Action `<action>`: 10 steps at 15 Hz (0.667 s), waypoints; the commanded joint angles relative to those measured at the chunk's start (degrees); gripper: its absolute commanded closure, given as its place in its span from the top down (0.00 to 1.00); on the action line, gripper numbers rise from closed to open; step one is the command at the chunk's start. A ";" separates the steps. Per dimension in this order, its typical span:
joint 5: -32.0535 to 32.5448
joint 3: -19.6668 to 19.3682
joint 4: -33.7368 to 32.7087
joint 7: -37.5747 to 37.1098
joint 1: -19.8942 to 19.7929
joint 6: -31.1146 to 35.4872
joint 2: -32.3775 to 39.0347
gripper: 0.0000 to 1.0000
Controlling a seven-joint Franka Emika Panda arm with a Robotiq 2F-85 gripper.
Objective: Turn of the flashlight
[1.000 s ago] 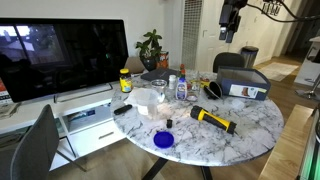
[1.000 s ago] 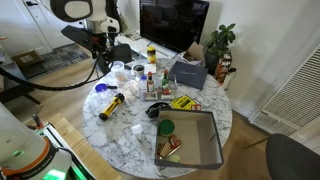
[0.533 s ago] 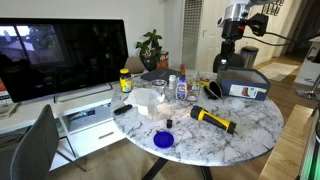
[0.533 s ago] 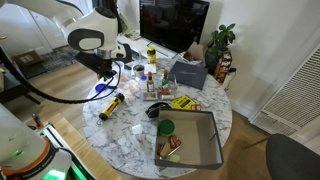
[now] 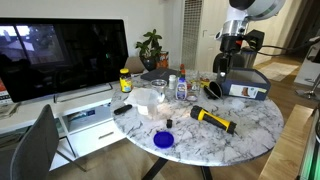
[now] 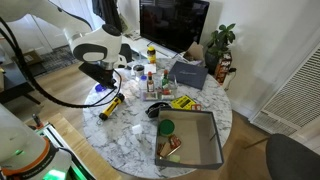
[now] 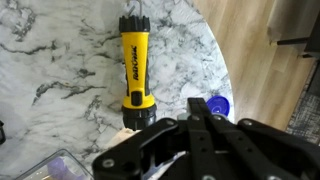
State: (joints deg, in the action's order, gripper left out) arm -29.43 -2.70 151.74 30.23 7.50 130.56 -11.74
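The flashlight (image 7: 134,62) lies flat on the marble table (image 7: 60,60), with a yellow body and a black head (image 7: 141,118) at the near end. In both exterior views it lies near the table's edge, flashlight (image 5: 214,119) and flashlight (image 6: 111,104). My gripper (image 7: 199,106) is shut with its fingers pressed together and nothing between them. It hangs above the table, just to the right of the flashlight's head and clear of it. The exterior views show the gripper (image 5: 222,66) and gripper (image 6: 104,80) pointing down over the table above the flashlight.
A blue lid (image 7: 216,104) lies by the table's rim, close to my fingertips. Bottles and jars (image 5: 180,86) crowd the table's middle. A grey bin (image 6: 190,140) and a box (image 5: 243,86) stand on the table. A TV (image 5: 65,55) and a chair (image 5: 35,150) stand around it.
The arm has swung in and come down from high above toward the table over the flashlight. The jaws have gone from open to shut on nothing.
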 commanded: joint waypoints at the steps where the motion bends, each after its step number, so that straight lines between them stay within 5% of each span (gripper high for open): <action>1: 0.00 0.26 -0.13 0.00 -0.29 -0.11 -0.11 0.01; 10: -5.55 2.08 -1.11 1.83 0.03 6.61 11.59 0.00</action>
State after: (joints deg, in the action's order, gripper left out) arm -31.22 -1.87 151.42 30.26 7.53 134.34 -5.58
